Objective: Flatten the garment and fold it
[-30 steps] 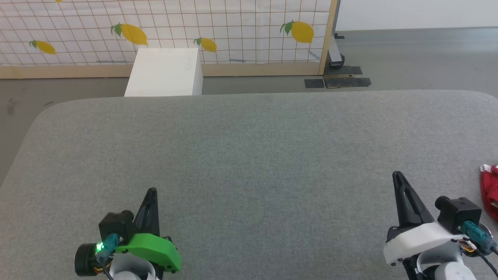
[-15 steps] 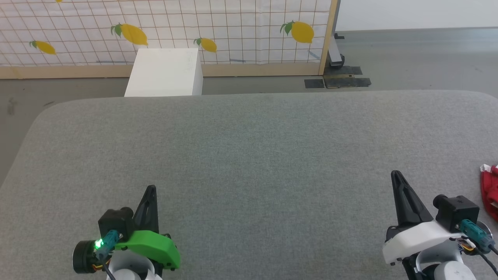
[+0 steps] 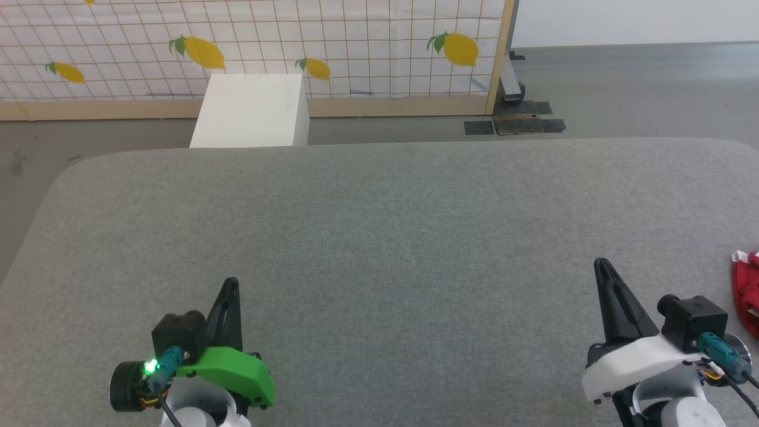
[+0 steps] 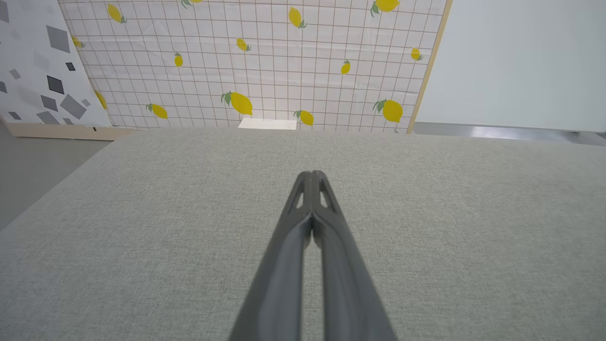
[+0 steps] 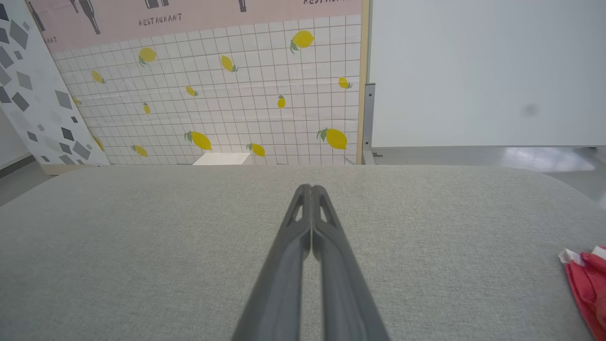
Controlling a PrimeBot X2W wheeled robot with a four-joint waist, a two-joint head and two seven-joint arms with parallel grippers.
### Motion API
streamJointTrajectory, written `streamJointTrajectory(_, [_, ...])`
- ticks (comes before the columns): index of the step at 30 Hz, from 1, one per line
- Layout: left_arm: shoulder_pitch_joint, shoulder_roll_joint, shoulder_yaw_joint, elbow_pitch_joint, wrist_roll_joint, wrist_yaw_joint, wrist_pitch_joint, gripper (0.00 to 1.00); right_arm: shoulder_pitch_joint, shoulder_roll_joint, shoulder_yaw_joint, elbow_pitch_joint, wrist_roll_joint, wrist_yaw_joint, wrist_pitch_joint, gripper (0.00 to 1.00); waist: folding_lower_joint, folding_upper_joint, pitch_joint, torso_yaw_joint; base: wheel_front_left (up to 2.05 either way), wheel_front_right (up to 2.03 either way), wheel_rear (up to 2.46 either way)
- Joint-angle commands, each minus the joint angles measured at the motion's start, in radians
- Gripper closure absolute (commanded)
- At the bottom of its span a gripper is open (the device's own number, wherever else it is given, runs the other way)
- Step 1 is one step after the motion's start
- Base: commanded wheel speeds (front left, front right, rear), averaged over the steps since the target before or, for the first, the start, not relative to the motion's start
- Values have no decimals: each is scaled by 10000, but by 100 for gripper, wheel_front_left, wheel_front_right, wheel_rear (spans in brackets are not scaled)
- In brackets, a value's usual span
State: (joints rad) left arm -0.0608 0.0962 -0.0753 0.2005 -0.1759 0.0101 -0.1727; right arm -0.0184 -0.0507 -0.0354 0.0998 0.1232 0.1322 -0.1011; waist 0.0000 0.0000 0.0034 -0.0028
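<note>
Left gripper (image 3: pixel 230 283) and right gripper (image 3: pixel 600 264) hover empty, fingers pressed shut, above a grey fabric table (image 3: pixel 379 225); the crumpled red garment (image 3: pixel 748 293) lies off to the right of the right fingers, likely light, soft and floppy, best pinched at its white-trimmed corner.

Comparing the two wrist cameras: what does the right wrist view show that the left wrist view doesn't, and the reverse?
Right wrist view, not the left: an edge of the bright red soft shorts with white trim at the lower right, a pink banner lettered RESTAURANT up top, and the shut right end effector.
Left wrist view, not the right: the shut left end effector.
Both: the grey fabric-covered surface, the lemon-print grid panel and the white box behind it.
</note>
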Motion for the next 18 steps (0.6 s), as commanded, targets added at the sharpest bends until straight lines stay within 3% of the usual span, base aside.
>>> streamJointTrajectory(1, [157,-45,57,-96,87,-23,56,100,50,1,27,-71,-106,-4,52,100,0,0,-1,1,0,0,0])
streamJointTrajectory(18, [246,-126,194,-472,417,-39,385,100,77,2,92,-254,-328,-6,241,100,0,0,-7,6,0,0,0])
